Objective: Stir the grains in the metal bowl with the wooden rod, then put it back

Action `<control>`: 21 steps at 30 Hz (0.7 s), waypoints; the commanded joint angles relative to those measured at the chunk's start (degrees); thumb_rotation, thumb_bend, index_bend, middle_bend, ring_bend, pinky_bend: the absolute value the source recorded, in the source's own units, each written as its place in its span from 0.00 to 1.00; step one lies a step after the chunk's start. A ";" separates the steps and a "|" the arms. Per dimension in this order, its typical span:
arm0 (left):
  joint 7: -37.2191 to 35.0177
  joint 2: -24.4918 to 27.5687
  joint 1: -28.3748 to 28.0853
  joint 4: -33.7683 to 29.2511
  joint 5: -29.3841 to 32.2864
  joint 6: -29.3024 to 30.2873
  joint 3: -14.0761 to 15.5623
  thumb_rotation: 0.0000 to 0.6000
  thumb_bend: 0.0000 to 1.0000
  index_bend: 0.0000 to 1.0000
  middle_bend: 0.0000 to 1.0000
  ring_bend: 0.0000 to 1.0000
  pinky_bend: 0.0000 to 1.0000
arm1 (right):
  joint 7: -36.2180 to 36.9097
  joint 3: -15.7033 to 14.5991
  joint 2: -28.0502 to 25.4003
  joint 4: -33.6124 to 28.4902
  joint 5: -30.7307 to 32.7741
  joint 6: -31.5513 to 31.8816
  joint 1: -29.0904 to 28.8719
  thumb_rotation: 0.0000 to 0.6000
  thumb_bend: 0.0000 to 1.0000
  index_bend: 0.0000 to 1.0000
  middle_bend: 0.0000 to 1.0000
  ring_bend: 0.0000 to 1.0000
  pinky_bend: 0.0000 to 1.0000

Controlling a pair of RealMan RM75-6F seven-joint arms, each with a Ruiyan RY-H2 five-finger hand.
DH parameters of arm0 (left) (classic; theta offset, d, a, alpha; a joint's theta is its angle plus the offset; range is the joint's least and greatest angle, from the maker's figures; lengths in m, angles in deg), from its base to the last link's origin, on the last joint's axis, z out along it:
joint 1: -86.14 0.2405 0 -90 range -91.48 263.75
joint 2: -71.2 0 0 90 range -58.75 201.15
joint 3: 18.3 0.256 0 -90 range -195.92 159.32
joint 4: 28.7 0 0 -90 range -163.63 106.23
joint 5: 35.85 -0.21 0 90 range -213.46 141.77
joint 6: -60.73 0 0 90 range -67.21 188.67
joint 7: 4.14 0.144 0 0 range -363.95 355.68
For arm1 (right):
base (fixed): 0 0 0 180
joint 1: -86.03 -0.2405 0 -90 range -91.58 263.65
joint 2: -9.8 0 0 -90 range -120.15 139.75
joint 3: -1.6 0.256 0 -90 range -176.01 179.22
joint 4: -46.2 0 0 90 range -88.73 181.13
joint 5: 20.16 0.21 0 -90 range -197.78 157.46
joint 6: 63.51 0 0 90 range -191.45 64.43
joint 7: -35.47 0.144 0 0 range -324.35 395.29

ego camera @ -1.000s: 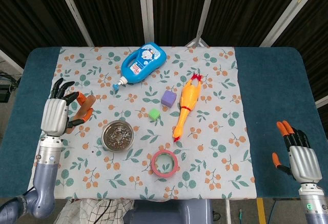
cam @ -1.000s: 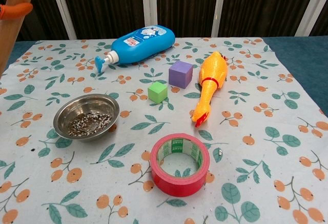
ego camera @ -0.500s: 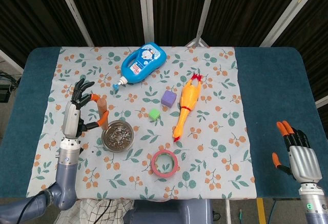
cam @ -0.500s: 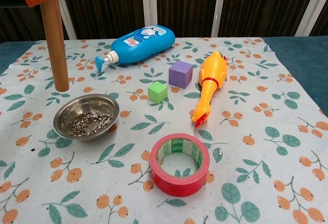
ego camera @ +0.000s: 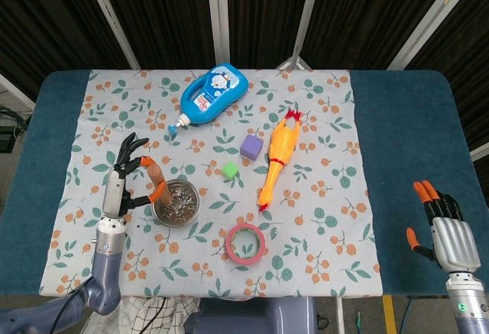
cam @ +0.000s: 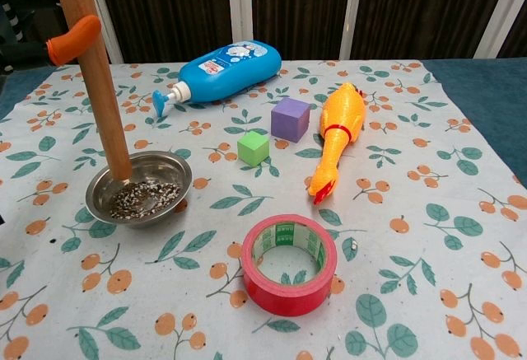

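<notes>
Holding the wooden rod [cam: 96,80] nearly upright, the left hand [ego camera: 122,184] pinches it in its orange fingertips [cam: 72,36], the rod's lower end inside the metal bowl [cam: 140,187] at the far-left rim, beside the grains [cam: 146,198]; the right hand [ego camera: 446,229] hangs apart, fingers loosely spread, holding nothing

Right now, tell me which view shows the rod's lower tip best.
The chest view: the rod stands nearly full length from the side, its tip inside the bowl near the back rim. In the head view it is foreshortened from above, and the left hand holding it crowds it.
</notes>
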 commanded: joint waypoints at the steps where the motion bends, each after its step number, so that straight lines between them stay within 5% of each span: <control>1: -2.27 -1.95 -0.47 3.34 -0.45 0.15 0.37 1.00 0.82 0.63 0.66 0.17 0.02 | 0.02 0.03 -0.04 -0.05 0.07 -0.01 0.01 1.00 0.47 0.00 0.00 0.00 0.00; 21: -8.16 -7.87 -5.05 15.19 -0.53 -3.06 0.25 1.00 0.82 0.63 0.66 0.17 0.02 | -0.17 0.21 -0.27 -0.55 1.42 -0.98 -0.18 1.00 0.47 0.00 0.00 0.00 0.00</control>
